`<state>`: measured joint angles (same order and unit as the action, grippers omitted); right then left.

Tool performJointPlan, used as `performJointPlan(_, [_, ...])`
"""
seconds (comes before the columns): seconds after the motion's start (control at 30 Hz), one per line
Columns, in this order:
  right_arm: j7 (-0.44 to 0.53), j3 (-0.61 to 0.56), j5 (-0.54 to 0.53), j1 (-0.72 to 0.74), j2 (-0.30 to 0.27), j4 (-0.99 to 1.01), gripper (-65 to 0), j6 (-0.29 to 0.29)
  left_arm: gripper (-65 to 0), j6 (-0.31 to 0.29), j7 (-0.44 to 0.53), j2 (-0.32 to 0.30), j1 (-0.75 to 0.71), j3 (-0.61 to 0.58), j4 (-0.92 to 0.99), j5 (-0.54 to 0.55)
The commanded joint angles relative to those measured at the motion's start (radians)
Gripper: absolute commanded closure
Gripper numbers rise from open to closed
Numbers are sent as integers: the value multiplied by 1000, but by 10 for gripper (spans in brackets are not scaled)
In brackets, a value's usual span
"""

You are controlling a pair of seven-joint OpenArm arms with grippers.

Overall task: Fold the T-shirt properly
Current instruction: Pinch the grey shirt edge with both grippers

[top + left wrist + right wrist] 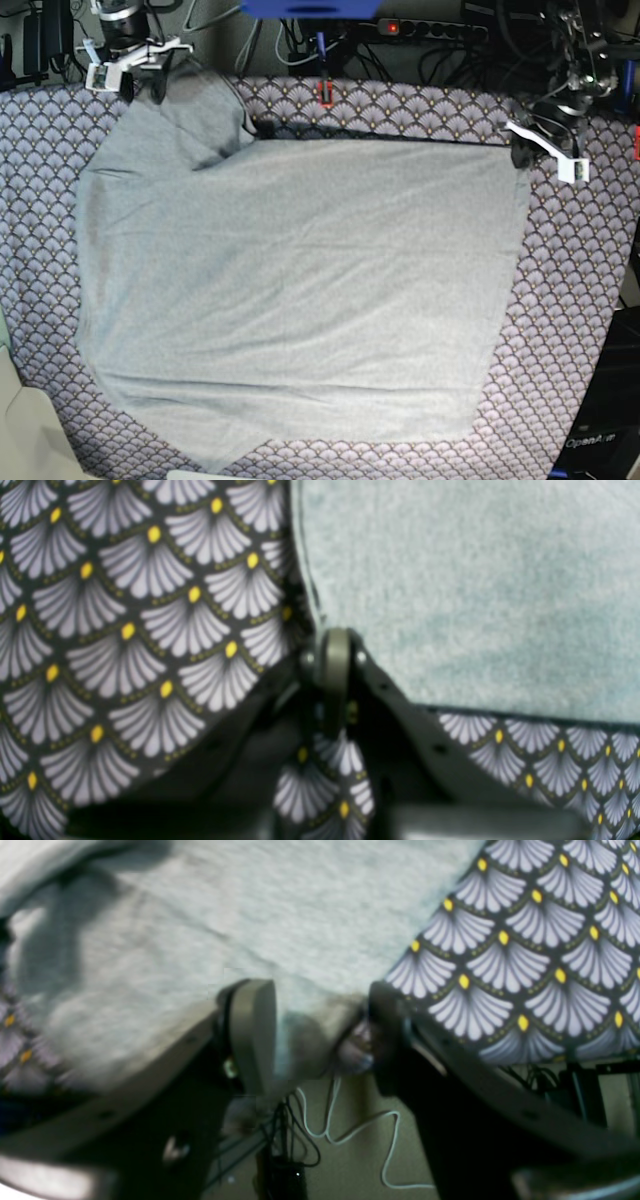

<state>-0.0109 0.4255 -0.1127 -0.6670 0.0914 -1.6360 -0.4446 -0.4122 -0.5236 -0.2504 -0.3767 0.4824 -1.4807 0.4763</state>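
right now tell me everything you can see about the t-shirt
The T-shirt is plain light heather-grey, soft knit by the look of it. It lies spread mostly flat with shallow wrinkles on the fan-patterned tablecloth, covering most of it. In the base view its far-left corner is pulled up toward the right gripper, whose fingers stand apart with the cloth edge between them. The left gripper is shut at the shirt's far-right corner; whether it pinches the fabric is unclear.

Open right gripper (pixel 320 1032) astride T-shirt (pixel 260 915) edge
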Motion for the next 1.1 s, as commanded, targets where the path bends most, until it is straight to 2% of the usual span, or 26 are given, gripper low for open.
performJointPlan(0.0, [27, 13, -12, 2, -5, -4, -311, -1, 0, 0, 10, -13, -2, 5, -15, 5])
performJointPlan(0.37, [24, 25, -12, 17, 1, 27, -310, -1, 0, 0, 10, -13, -2, 5, -13, 5])
performJointPlan(0.57, [-11, 23, -14, 17, 18, 46, -307, -1, 0, 0, 10, -13, -2, 5, -13, 5])
performJointPlan(0.77, [-11, -15, -14, 14, 21, 49, -297, -1, 0, 0, 10, -13, -14, 5, -21, 5])
performJointPlan(0.87, [-11, -38, -14, 14, 21, 49, -228, -1, 0, 0, 10, -13, -15, 5, -21, 5])
performJointPlan(1.0, [-11, -61, -14, 17, 18, 46, -51, -1, 0, 0, 10, -13, -15, 6, -21, 5])
performJointPlan(1.07, [-11, -61, -14, 17, 18, 41, 0, -1, 0, 0, 10, -13, -17, 6, -21, 5])
